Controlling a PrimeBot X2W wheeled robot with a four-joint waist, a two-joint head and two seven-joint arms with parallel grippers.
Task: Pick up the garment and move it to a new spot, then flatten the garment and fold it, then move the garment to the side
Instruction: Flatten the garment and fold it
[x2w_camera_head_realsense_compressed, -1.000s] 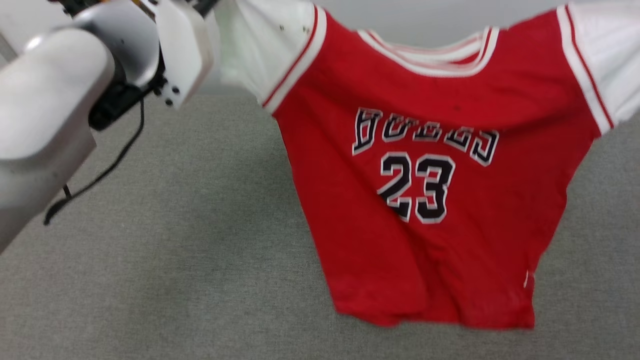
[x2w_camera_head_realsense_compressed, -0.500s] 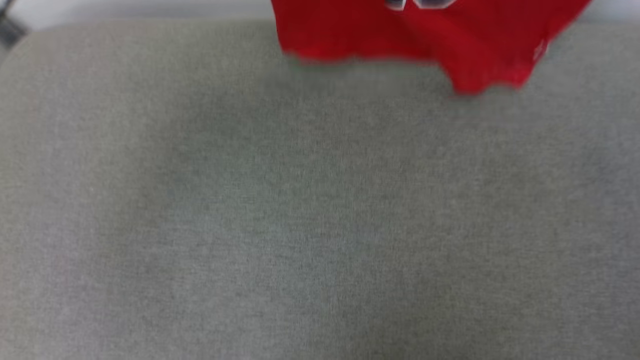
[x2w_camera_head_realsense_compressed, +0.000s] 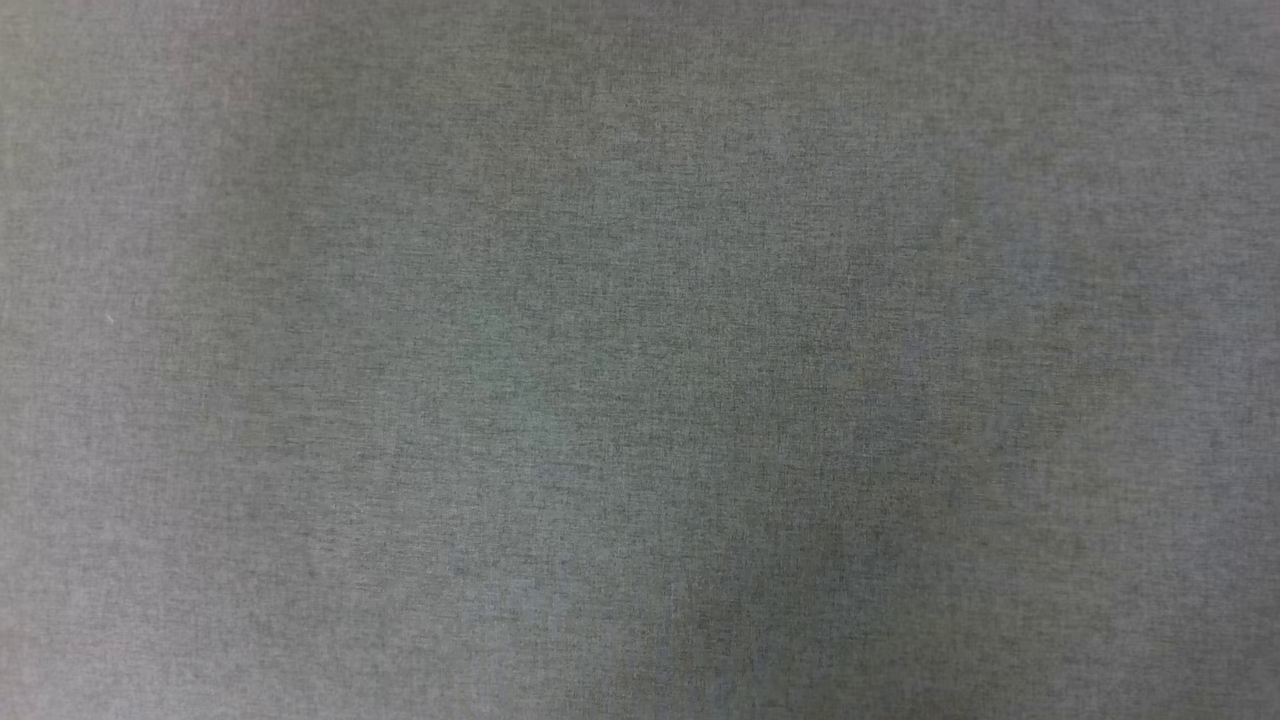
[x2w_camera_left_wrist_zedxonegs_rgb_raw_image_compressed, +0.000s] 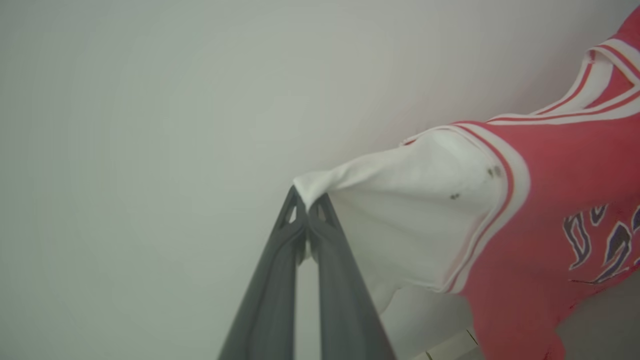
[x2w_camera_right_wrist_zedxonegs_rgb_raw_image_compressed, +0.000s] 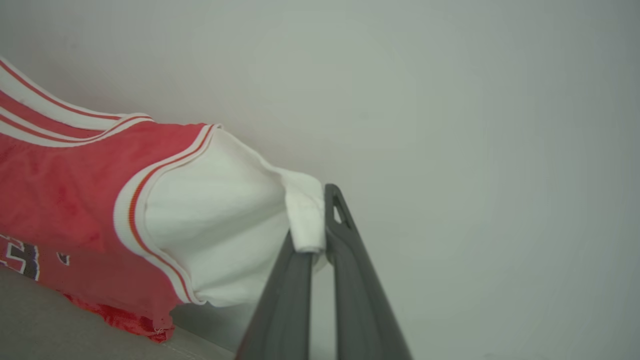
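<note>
Head cam has been swung down since 1 s ago. Then the shirt hung from centre to 3 o'clock w/ a pale forearm at 10. 0.5 s ago just the hem was left at 12–1. Now the cam is pointed at the grey mat, but the shirt has moved too, not just the cam.

L wrist view: L gripper is clamped tight, w/ the tip of a white sleeve pinched btwn its fingertips. The shirt is stretched off toward 3 o'clock against a pale wall. Striped collar is seen at 2, dark lettering at 4, and a few dark specks on the sleeve near its trim.

R wrist view: R gripper is likewise closed, w/ the other sleeve bunched btwn its fingers, cuff rolled over one finger. The red body is spread toward 9 o'clock. Part of a dark numeral is caught at 8, and the hem hangs at 7, just at the mat's edge. Whether it's touching can't be told.
</note>
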